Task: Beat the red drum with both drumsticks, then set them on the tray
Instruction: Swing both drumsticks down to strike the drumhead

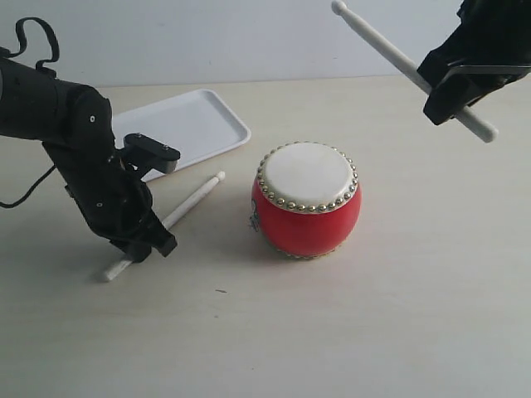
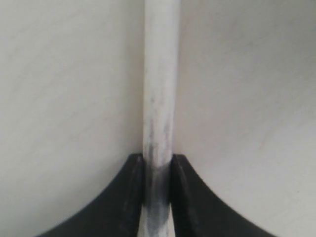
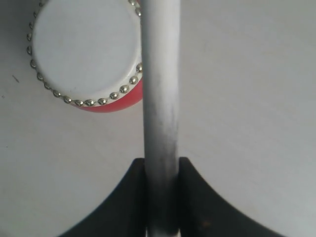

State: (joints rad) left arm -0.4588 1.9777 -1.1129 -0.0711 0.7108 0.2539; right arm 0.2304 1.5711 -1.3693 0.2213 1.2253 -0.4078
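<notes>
Beige table (image 1: 398, 332), white wall (image 1: 207, 33) behind. Left gripper (image 1: 148, 247) is pinching stick (image 1: 192, 199) lying near tray (image 1: 187, 124), beside drum (image 1: 307, 207); right gripper (image 1: 446, 95) is clamping second stick (image 1: 373, 40) in air.

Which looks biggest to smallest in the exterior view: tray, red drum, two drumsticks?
1-2. red drum, tray: unsure; tray wider but slanted, partly behind the left arm.
3-4. raised drumstick, table drumstick: the raised one looks longer, perhaps only nearer.
</notes>
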